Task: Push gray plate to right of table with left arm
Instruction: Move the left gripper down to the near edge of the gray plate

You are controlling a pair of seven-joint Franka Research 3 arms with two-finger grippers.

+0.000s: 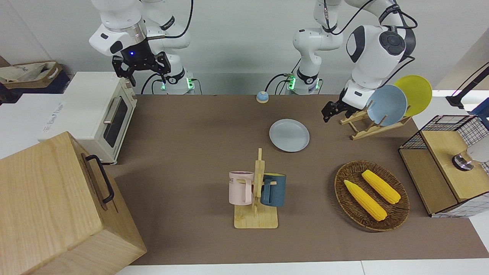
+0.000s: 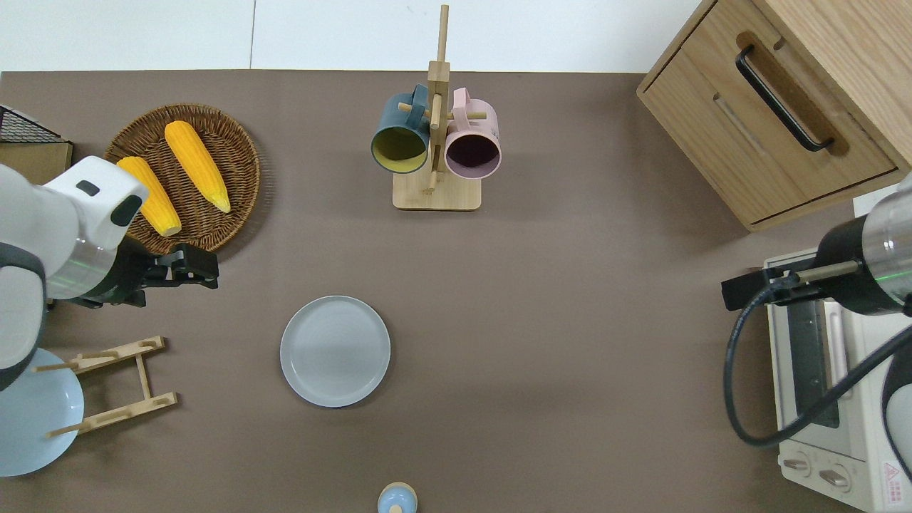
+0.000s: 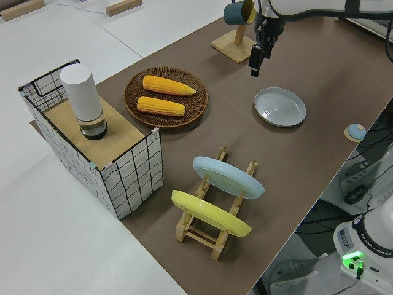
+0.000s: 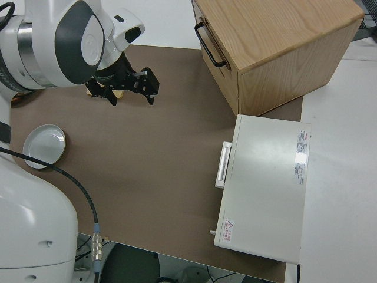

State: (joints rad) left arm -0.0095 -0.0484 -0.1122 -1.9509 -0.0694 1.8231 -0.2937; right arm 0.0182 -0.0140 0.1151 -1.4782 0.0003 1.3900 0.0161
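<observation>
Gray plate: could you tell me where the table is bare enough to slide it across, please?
From the gray plate toward the toaster oven, the table is bare, bordered by the mug rack and wooden cabinet. It is crowded toward the corn basket and dish rack, where the left gripper hovers.

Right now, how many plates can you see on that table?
3. The gray plate lies flat mid-table. The sky-blue plate and the yellow plate stand in the wooden rack at the left arm's end. None seem hidden.
</observation>
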